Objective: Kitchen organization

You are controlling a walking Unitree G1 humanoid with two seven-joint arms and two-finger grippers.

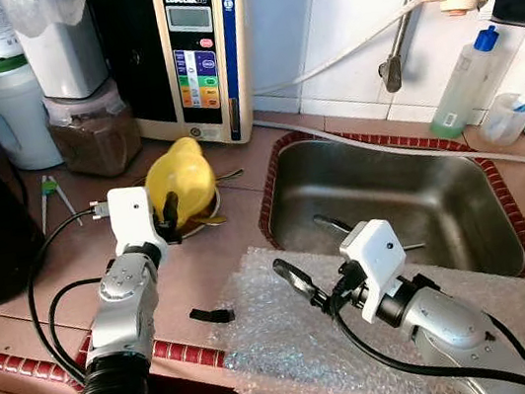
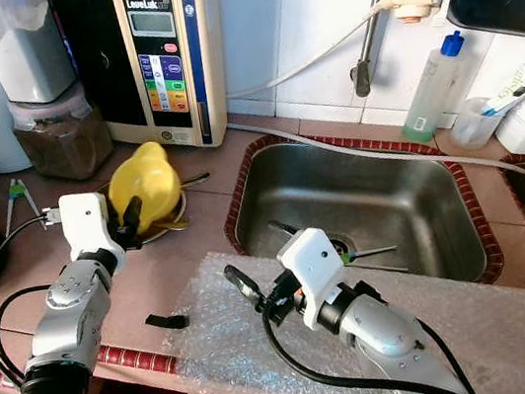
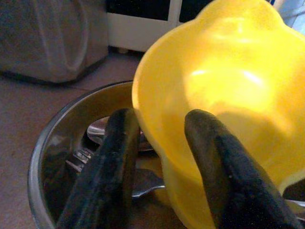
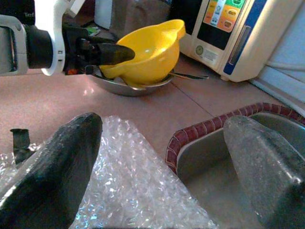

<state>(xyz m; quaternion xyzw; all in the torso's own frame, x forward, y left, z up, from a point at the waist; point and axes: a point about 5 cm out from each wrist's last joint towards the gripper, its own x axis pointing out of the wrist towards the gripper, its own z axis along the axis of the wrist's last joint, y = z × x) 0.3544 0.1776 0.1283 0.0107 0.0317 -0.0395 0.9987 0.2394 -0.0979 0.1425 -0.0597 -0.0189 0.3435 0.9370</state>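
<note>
Two pincer fingers (image 3: 114,157) astride yellow bowl (image 3: 224,95) rim.

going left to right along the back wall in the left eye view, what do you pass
white jug → jar of brown powder → water ionizer → metal pipe → clear bottle with blue cap

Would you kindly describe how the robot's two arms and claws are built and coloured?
Both arms are silver metal with white box-shaped wrist housings and looping black cables. The left claw and right claw each have two long black fingers.
</note>
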